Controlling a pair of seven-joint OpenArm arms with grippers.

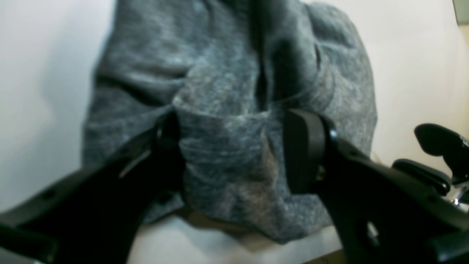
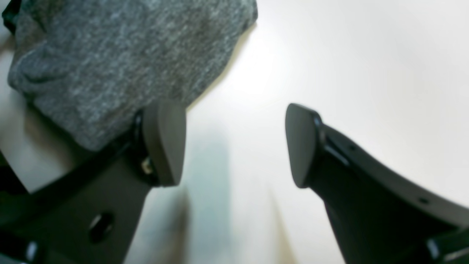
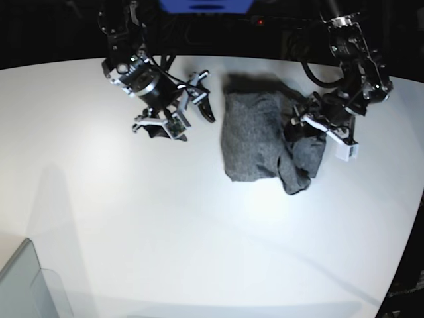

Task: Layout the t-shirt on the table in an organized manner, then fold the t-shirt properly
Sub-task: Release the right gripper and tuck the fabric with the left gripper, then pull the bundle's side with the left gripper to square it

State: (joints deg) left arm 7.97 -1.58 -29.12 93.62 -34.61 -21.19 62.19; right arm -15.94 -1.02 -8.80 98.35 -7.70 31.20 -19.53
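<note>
Crumpled grey t-shirt (image 3: pixel 255 136) bunched between spread left gripper (image 1: pixel 234 146); right gripper (image 2: pixel 234 146) spread, empty

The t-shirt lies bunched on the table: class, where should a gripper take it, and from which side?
Probably the loose bunched end of the t-shirt, taken from the left gripper's side: those folds stand proud of the table, giving open jaws something to pinch.

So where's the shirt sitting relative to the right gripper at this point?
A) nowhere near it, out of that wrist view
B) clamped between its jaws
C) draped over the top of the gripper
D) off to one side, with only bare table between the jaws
D: in the right wrist view the right gripper stands open over bare table, with the t-shirt lying beside one finger.
</note>
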